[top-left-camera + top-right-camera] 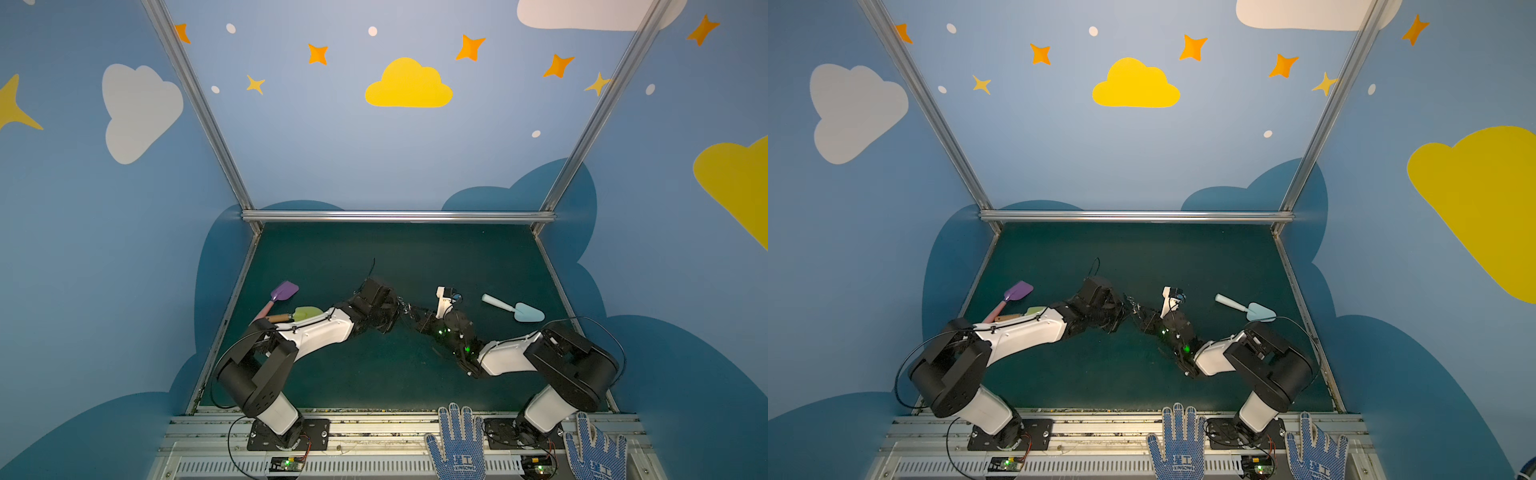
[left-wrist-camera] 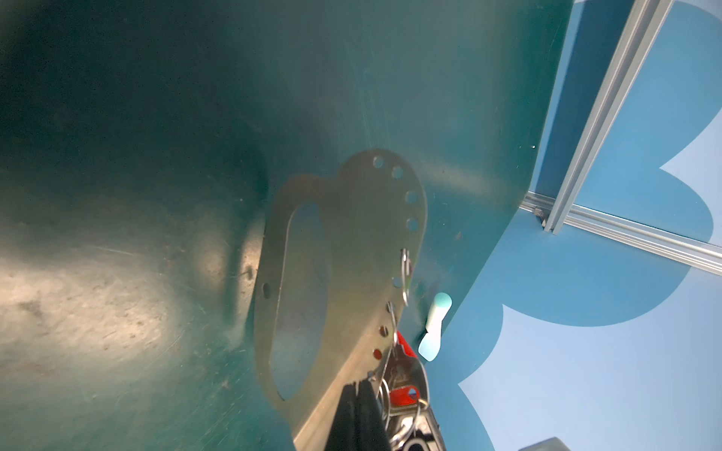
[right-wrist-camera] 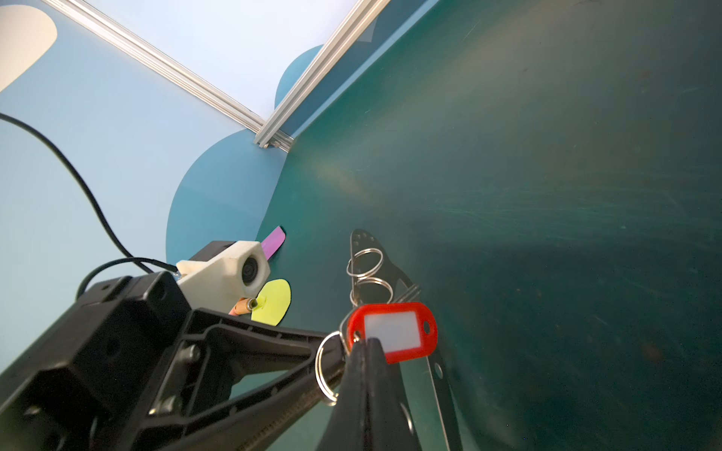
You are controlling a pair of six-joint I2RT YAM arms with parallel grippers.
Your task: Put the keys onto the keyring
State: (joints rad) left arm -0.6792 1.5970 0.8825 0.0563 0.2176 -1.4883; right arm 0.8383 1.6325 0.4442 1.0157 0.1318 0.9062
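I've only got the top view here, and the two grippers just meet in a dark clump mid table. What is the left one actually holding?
Observer: The left gripper is shut on the edge of the grey plate.
Operator: And the right one?
Observer: The right gripper is shut on the key bunch, at the ring end of its red tag.
Operator: Is any ring on the plate yet?
Observer: In the left wrist view, a split ring appears to be hooked through the plate's holed edge.
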